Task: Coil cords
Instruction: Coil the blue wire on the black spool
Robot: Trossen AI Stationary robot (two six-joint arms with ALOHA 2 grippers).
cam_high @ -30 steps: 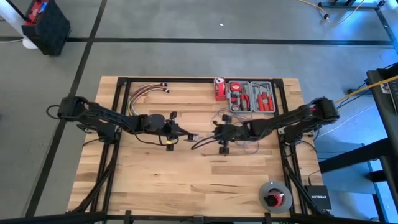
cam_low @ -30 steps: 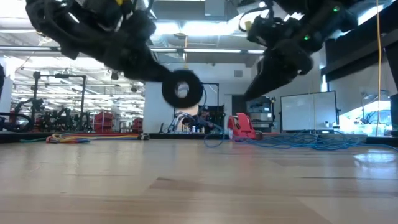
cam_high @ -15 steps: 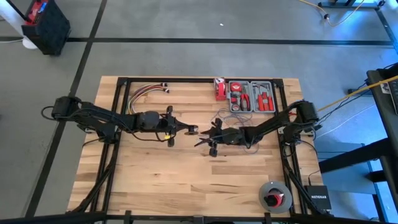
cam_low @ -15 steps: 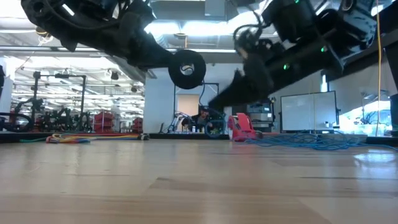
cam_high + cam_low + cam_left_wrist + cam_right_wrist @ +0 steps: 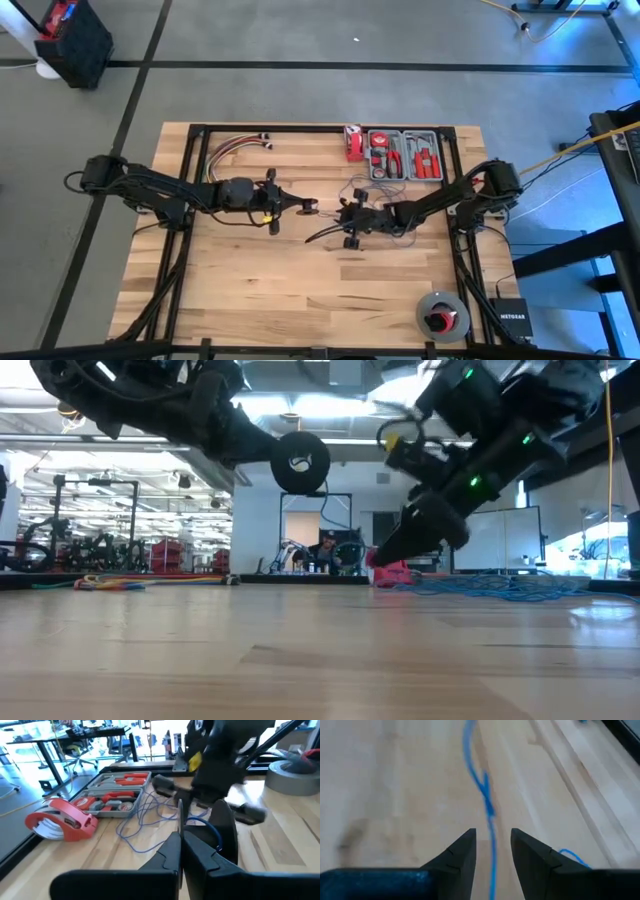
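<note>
Wooden counter [image 5: 300, 290] on a black frame, grey concrete floor around it; the low view looks across the planks into a lit workshop with racks and screens.

My left hand [image 5: 312, 207] sits above mid-counter, fingers pinched fully together. From its wrist view the two dark fingers [image 5: 172, 852] meet tip to tip, with a thin blue strand rising right at the tips. I cannot tell if the strand is actually clamped.

My right hand [image 5: 343, 212] is just beside the left, tips facing it, low over the wood. Its fingers [image 5: 465, 851] stand apart, a narrow gap, and the cord [image 5: 487, 805] runs straight through that gap without visible contact on either finger.

Cord location: one strand leads from the right hand's gap forward across the counter; the loose tangle [image 5: 150, 815] lies behind the right hand, between it and the tool case [image 5: 404, 156]. In the low view it shows as a blue heap [image 5: 490, 586] on the far side of the counter.

Other items: red tape dispenser [image 5: 353, 143] just beside the case; bundle of coloured wires [image 5: 235, 150] near the far edge behind the left arm; grey tape roll [image 5: 442, 315] on the near corner, well apart from both hands; black disc [image 5: 300, 462] visible on the left arm in the low view.
</note>
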